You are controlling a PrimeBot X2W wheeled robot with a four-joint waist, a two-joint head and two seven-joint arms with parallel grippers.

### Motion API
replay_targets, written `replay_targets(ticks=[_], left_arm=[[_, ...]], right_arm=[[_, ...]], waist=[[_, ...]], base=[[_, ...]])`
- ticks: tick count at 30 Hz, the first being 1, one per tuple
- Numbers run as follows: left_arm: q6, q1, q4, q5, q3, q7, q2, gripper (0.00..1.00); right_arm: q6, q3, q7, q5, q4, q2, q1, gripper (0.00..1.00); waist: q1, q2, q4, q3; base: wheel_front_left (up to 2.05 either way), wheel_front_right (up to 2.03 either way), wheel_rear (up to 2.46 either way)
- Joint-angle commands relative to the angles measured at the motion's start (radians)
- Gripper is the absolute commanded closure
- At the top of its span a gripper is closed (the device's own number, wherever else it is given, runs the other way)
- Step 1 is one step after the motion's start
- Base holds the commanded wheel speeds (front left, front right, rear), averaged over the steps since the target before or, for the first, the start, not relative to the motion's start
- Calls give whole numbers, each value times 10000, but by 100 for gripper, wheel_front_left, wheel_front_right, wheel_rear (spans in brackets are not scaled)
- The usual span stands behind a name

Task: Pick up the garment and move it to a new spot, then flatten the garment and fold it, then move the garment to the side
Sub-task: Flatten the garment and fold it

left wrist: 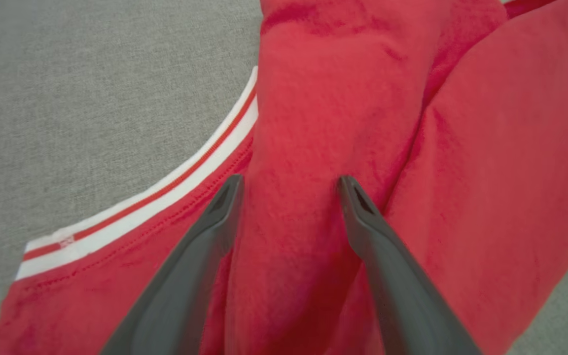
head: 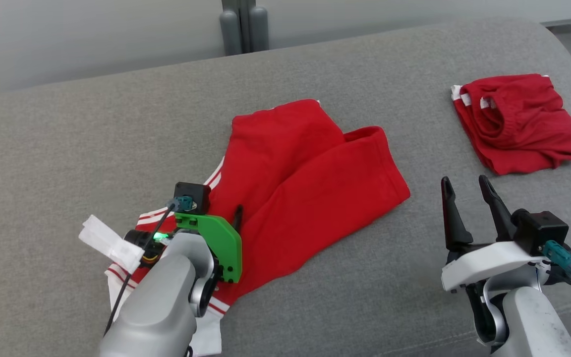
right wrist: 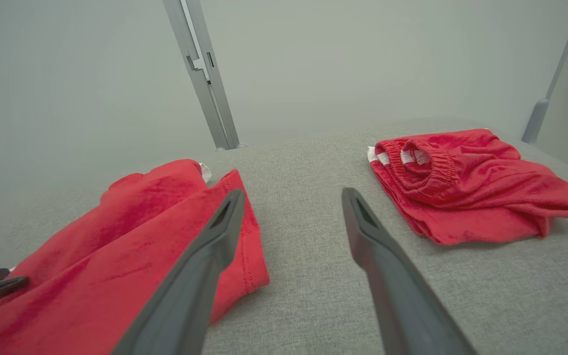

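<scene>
Two red garments lie on the grey cushioned surface (head: 92,148). The garment (head: 305,188) in hand is spread in the middle, while a second red garment (head: 518,124) sits bundled well apart at the far right. The working garment's long axis runs on a diagonal, from its white striped trim (head: 213,178) under the left arm out toward the far centre, and one leg overlaps the other. The left end effector (left wrist: 290,182) is plainly the nearer one. It is reached forward and low over the near-left end of the cloth, jaws spread wide, straddling a raised ridge of fabric that it does not appear to pinch. The right end effector (head: 464,181) stands to the right of the garment's near-right hem corner with bare grey between them. Its fingers point away from the robot, wide apart and holding nothing. Any fresh grasp looks likeliest from the left, at a slant on that ridge, with the right staying open.
</scene>
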Motion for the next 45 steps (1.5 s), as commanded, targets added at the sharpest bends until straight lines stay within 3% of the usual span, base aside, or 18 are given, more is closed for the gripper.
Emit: replay_targets(ticks=[1,3,5,6,10,21,28,29,30,31,35,45], left_arm=[[-65,-289,246,-146,31,-12,36,0],[8,-514,608,-85,-24,-48,21,0],[-23,-691,901,-70,-76,-114,10,75],[-29,-763,1002,-114,-65,-178,8,100],[191,-1164,1302,-131,21,-805,-8,100],[1590,-2820,2203,144,600,-2916,346,100],[1767,-3184,2872,10,843,-3199,493,100],[1743,-3166,2906,9,842,-3238,471,66],[1698,-3140,2910,28,826,-3283,435,4],[1673,-3098,2900,24,829,-3286,394,0],[1615,-2797,2524,121,846,-3353,262,0],[1463,-985,-164,629,1448,-3345,70,0]], right_arm=[[-16,-8,-101,40,29,-17,-123,0],[-16,19,-119,49,65,-14,-179,0],[-16,27,-175,95,98,-17,-198,0],[-16,24,-198,118,103,-17,-203,0],[-16,-31,-269,73,161,-15,-220,0],[-16,142,-308,131,201,-15,-281,0],[-16,69,-345,78,232,-15,-380,0],[-16,41,-356,70,243,-15,-385,0],[-16,2,-358,58,260,-17,-395,0],[-16,-42,-365,36,274,-17,-394,0],[-16,-116,-414,29,278,-15,-403,0],[-16,-242,-469,-215,198,-18,-227,0]], waist=[[0,0,-466,467],[0,0,-555,524],[0,0,-636,560],[0,0,-670,574],[0,0,-787,656],[0,0,-1209,1037],[0,0,-1350,1238],[0,0,-1337,1249],[0,0,-1307,1256],[0,0,-1267,1249],[0,0,-1027,1137],[0,0,-86,222]], base=[[0,0,0],[0,0,0],[0,0,0],[0,0,0],[0,0,0],[0,0,0],[0,0,0],[0,0,0],[0,0,0],[0,0,0],[0,0,0],[0,0,0]])
